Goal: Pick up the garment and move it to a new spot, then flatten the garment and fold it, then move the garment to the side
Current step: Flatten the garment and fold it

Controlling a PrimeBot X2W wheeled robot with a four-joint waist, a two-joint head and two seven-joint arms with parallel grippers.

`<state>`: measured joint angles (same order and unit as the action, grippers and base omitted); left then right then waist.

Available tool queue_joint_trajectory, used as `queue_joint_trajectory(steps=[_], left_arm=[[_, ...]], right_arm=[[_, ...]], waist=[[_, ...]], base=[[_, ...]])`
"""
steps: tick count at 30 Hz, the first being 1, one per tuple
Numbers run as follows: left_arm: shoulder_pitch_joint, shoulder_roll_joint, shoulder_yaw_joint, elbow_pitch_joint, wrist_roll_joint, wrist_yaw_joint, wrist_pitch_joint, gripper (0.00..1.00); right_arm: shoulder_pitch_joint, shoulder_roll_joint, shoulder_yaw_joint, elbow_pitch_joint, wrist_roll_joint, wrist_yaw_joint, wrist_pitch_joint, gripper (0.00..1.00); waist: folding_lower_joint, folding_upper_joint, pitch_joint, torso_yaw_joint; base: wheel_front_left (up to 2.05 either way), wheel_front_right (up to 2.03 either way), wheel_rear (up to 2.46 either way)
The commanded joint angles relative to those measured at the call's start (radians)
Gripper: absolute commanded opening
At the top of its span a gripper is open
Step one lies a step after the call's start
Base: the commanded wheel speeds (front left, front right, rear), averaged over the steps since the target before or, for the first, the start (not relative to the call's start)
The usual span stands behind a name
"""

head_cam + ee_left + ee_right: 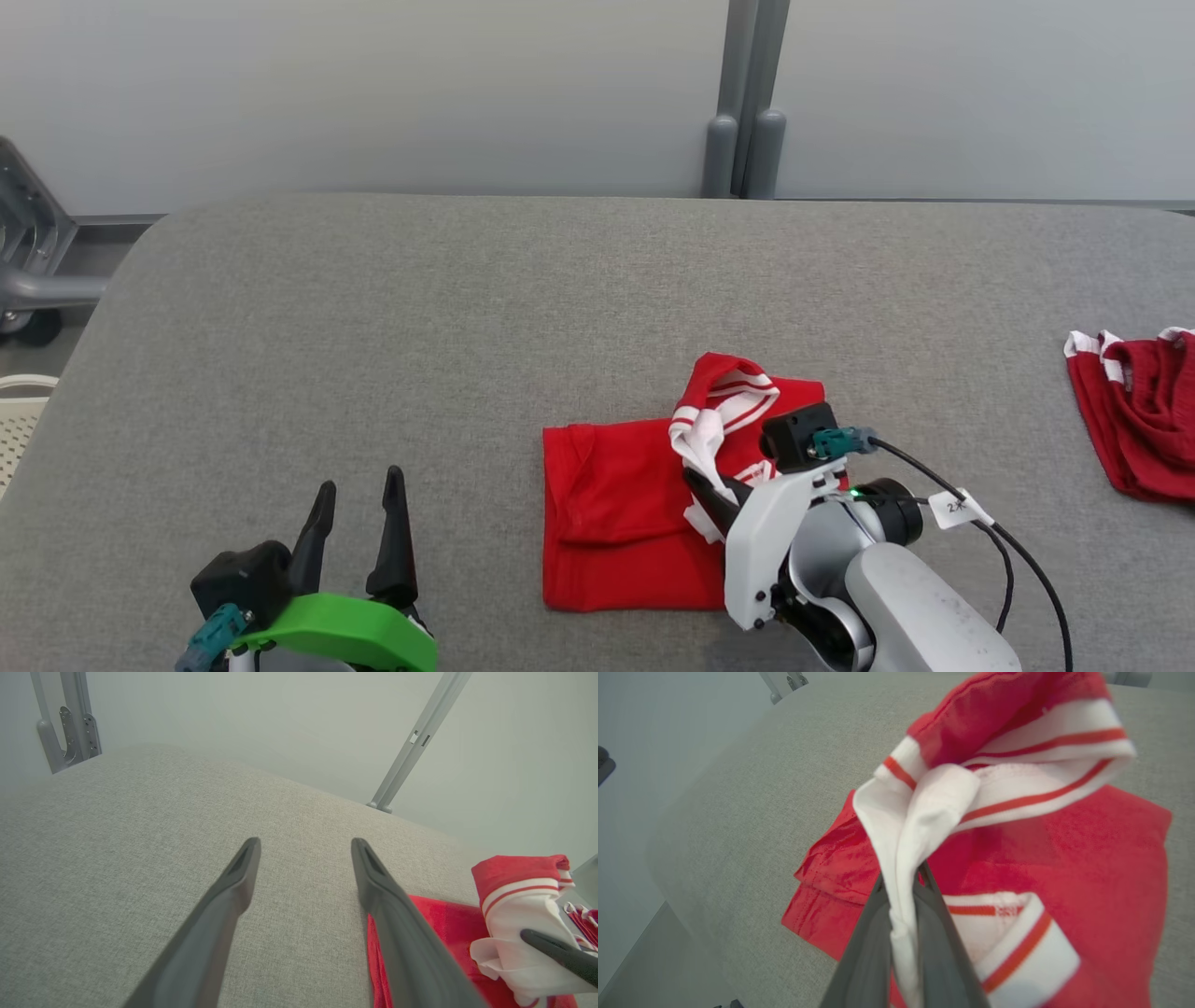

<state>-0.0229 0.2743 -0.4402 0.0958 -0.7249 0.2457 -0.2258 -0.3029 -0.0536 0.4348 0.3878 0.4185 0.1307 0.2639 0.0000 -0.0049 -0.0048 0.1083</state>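
A red garment [621,518] with white, red-striped trim lies partly folded on the grey padded table [448,308], right of centre. My right gripper [702,483] is shut on a bunch of its white trim, lifting that part above the flat red cloth. The right wrist view shows the trim pinched between the gripper [902,891] fingers, with the garment [1064,849] spread below. My left gripper [359,490] stands open at the lower left over bare table, well clear of the cloth. In the left wrist view the gripper [304,845] holds nothing, with the garment [439,919] at its right.
A second red garment with white trim [1134,425] lies at the table's right edge. A grey post [747,103] stands behind the table against the pale wall. A metal cart frame [28,243] and a white basket [17,411] sit off the left edge.
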Motion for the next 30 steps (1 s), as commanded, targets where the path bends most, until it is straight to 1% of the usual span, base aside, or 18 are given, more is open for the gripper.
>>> queue_joint_trajectory(steps=[1,13,14,15,16,17,18,22,28,30], left_arm=[[-0.02,-0.002,-0.002,0.004,0.006,-0.007,-0.006,1.0],[-0.049,-0.023,-0.023,0.041,0.008,-0.022,-0.01,1.0],[-0.051,-0.024,-0.024,0.044,0.008,-0.023,-0.01,1.0],[-0.053,-0.024,-0.025,0.046,0.007,-0.023,-0.01,1.0],[-0.053,-0.025,-0.025,0.048,0.006,-0.024,-0.011,1.0],[-0.053,-0.025,-0.025,0.051,0.005,-0.025,-0.011,1.0],[-0.052,-0.027,-0.026,0.054,0.004,-0.026,-0.013,1.0],[-0.05,-0.027,-0.026,0.056,0.002,-0.026,-0.013,1.0],[-0.038,-0.021,-0.026,0.052,0.002,-0.02,-0.015,1.0],[-0.034,-0.02,-0.026,0.05,0.002,-0.018,-0.015,1.0]], right_arm=[[-0.022,-0.001,0.01,0.03,0.004,0.0,-0.015,0.0],[-0.153,0.002,0.188,0.256,0.157,0.0,-0.106,0.0],[-0.162,0.003,0.199,0.268,0.169,0.0,-0.114,0.09],[-0.17,0.003,0.211,0.278,0.181,0.0,-0.12,0.36],[-0.179,0.003,0.222,0.283,0.196,0.0,-0.129,0.73],[-0.187,0.003,0.233,0.287,0.212,0.0,-0.138,1.0],[-0.203,0.002,0.255,0.29,0.239,0.0,-0.16,1.0],[-0.22,0.002,0.289,0.282,0.28,0.0,-0.186,1.0],[-0.243,0.002,0.335,0.223,0.361,0.0,-0.242,1.0],[-0.251,0.001,0.339,0.2,0.373,0.0,-0.259,1.0]], waist=[[0.0,0.0049,0.006,0.017],[0.0,0.0049,0.011,0.058],[0.0,0.0049,0.011,0.061],[0.0,0.0049,0.012,0.062],[0.0,0.0049,0.012,0.063],[0.0,0.0049,0.012,0.064],[0.0,0.0049,0.01,0.063],[0.0,0.0049,0.007,0.059],[0.0,0.0049,0.0,0.035],[0.0,0.0049,-0.002,0.024]], base=[[0.0,0.0,0.0],[0.0,0.0,0.0],[0.0,0.0,0.0],[0.0,0.0,0.0],[0.0,0.0,0.0],[0.0,0.0,0.0],[0.0,0.0,0.0],[0.0,0.0,0.0],[0.0,0.0,0.0],[0.0,0.0,0.0]])
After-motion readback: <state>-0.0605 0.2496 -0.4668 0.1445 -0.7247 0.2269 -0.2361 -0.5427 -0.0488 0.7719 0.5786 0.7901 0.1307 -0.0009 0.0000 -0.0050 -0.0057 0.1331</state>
